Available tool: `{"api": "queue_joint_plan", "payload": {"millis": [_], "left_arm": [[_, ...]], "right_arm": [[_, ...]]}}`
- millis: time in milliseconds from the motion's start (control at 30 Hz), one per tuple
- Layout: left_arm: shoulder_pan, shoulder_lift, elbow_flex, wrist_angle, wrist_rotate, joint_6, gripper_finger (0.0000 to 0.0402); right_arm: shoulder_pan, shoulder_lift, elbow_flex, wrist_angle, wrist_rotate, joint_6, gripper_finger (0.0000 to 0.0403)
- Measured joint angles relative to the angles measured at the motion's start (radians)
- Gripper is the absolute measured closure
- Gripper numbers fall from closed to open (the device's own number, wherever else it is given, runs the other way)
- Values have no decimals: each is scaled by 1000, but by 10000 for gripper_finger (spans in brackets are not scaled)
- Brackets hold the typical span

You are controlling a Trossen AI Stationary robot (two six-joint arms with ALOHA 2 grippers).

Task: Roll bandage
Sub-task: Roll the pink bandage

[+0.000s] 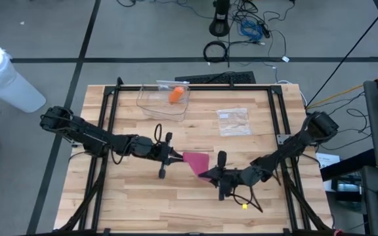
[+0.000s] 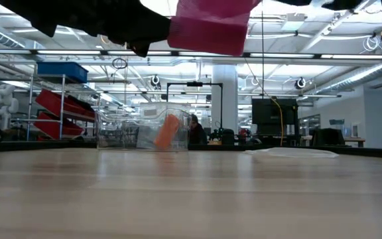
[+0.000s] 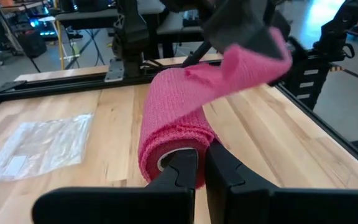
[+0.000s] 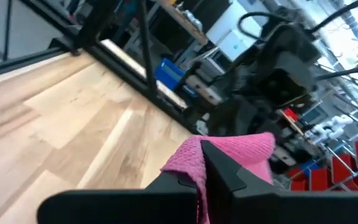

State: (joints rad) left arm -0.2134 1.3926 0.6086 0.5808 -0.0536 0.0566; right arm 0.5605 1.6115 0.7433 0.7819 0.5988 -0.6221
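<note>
holding the pink bandage (image 1: 196, 161) up off the worktop (image 1: 136, 203) between them, both arms are meeting near the middle, a little toward the near edge. the left tool (image 3: 201, 163) is pinching the rolled end, its fingers pressed together with one seeming to sit inside the core, so the roll is staying put while it is wound. the right tool (image 4: 202, 163) is pinching the loose tail, fingers pressed together on the fabric, and is keeping it drawn out to the right of the roll. that is probably why the strip is hanging in the air rather than lying flat: tension between the two grips is letting the fabric wind on evenly without sagging or dragging on the wood. in the low view the bandage is sitting high, well clear of the surface. judging by the short tail, the rolling is looking well along, though not finished.

a clear tub (image 1: 164, 101) with an orange thing (image 1: 175, 95) in it is standing at the far side, and a clear bag (image 1: 233, 121) is lying to its right, both well apart from the work.
</note>
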Motion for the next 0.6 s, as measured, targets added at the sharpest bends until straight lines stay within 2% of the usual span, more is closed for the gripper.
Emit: {"api": "queue_joint_plan", "payload": {"millis": [100,200,467,600], "left_arm": [[-1,0,0,3,0,0,393],[0,0,0,4,0,1,393],[4,0,0,16,1,1,393],[4,0,0,14,0,5,393]], "right_arm": [[-3,18,0,-12,2,0,397],[-4,25,0,-10,3,0,370],[-4,24,0,-45,4,39,243],[7,24,0,-81,7,61,198]]}}
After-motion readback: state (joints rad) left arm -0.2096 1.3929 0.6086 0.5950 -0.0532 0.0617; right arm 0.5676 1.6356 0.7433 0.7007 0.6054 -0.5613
